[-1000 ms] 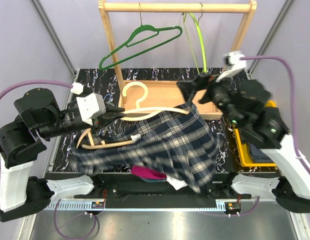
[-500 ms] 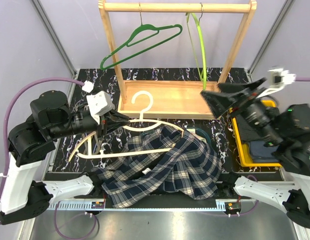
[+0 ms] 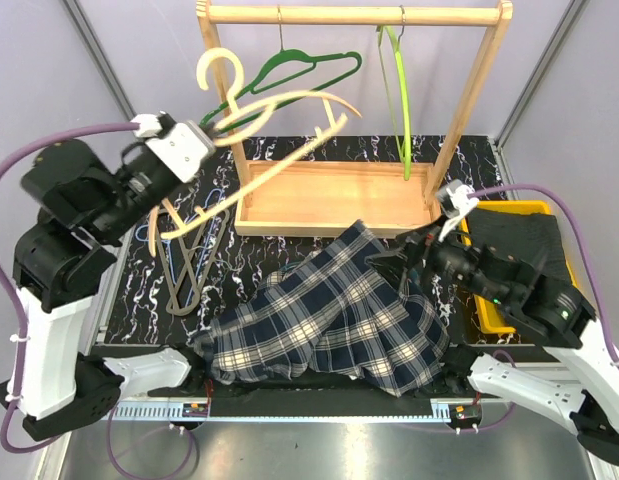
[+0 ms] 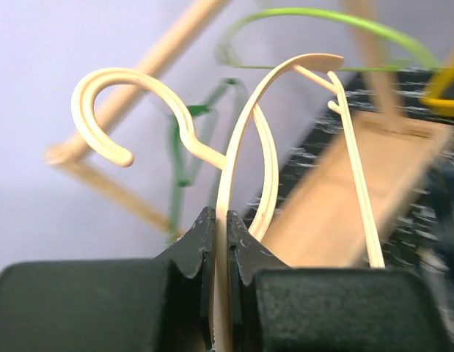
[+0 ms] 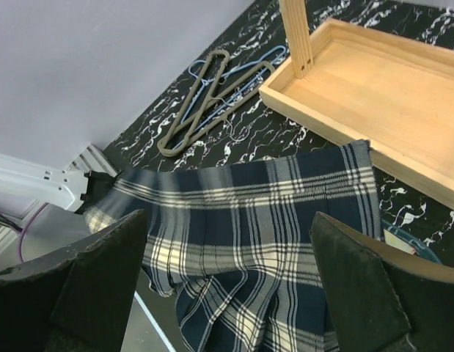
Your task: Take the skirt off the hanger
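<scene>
Enclosure with plain lavender walls (image 3: pixel 29 90), crossed by slanted aluminium struts (image 3: pixel 104 70). A table (image 3: pixel 244 265) with a black, white-veined marbled top filled the middle. At its far side stood a pale wooden garment rack (image 3: pixel 354 14), its uprights rising from a shallow wooden tray base (image 3: pixel 329 195). A brushed grey metal surface (image 3: pixel 319 450) lay below the table's near edge. Lighting was even and diffuse.

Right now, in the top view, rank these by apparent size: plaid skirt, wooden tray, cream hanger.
1. plaid skirt
2. wooden tray
3. cream hanger, thin but long; it sits nearer the camera, so its rank is unsure.
</scene>
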